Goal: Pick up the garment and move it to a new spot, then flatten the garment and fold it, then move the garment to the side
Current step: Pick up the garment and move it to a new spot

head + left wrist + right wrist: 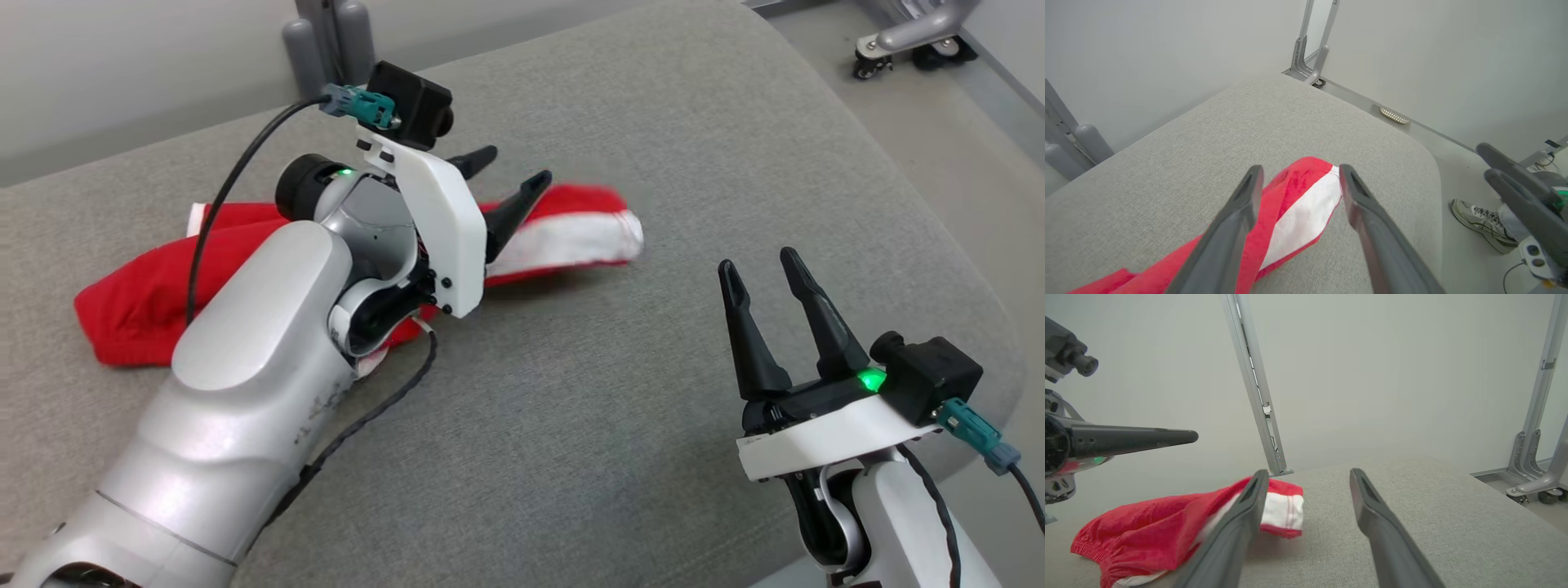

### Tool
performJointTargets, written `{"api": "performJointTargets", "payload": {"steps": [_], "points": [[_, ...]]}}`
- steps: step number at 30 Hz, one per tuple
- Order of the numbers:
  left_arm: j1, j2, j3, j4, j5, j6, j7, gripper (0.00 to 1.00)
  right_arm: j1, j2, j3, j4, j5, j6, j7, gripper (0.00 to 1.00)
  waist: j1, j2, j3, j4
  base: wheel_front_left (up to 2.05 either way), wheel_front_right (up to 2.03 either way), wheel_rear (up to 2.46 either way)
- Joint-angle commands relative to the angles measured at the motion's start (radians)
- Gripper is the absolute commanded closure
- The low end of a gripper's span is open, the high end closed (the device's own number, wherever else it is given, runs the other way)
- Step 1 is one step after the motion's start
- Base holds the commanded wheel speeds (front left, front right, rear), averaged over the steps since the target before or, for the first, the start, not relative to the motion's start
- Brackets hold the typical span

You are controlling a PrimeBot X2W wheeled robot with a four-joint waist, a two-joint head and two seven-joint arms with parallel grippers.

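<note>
**Left gripper** (513, 170): two long dark fingers standing apart with nothing pinched between them. It hangs well above the garment, tips aimed toward the garment's far end. Neither fingertip brushes the cloth.

**Red fabric garment with white panels and a gathered red hem** (139, 302): lies loose on the cushion in a long, crumpled bunch. It sits directly beneath the left gripper and runs back under that arm's forearm. In the left wrist view its white-faced end (1298, 212) shows between and just beyond the fingers.

**Right gripper** (759, 265): fingers spread wide and empty, over bare cushion. The garment lies ahead of it and off to its left, well apart. In the right wrist view (1309, 473) the white end shows just past the left-hand finger.

**Broad grey woven cushion with a rounded corner** (571, 425): carries the garment. Bare fabric surrounds the right gripper on every side.

**Pale laced trainer, on a person's foot** (1478, 218): on the floor past the cushion's edge, to the right of the left gripper in its own view.

**Step in hand (judged)**: the garment appears set down at its spot, neither flattened nor folded. Flattening looks to be next.

**Next move calls for (judged)**: both grippers need to come down at opposite ends of the bunch. The left is already placed over it. The right must reach forward and to its left for the white end. Each should nip an edge only, then the two draw apart to spread the cloth.
</note>
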Motion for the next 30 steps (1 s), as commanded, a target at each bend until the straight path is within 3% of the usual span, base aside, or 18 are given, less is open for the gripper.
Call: {"api": "performJointTargets", "payload": {"steps": [1, 16, 30], "points": [[-0.022, 0.017, 0.001, 0.011, -0.002, -0.006, -0.019, 0.0, -0.008, -0.004, -0.006, -0.002, -0.004, 0.002, 0.0, 0.0, 0.0, -0.0001, -0.002, 0.019, 0.0, 0.0, 0.0], [0.072, 0.152, 0.05, -0.055, -0.045, 0.002, -0.202, 0.0, 0.011, -0.004, -0.04, 0.017, -0.067, 0.002, 0.0, 0.0, 0.0, -0.0001, -0.076, 0.181, 0.0, 0.0, 0.0], [0.38, 0.275, 0.154, -0.241, 0.022, 0.169, -0.497, 0.0, 0.06, -0.01, -0.104, 0.017, -0.106, 0.002, 0.0, 0.0, 0.0, -0.0001, -0.151, 0.289, 0.0, 0.0, 0.0]]}}
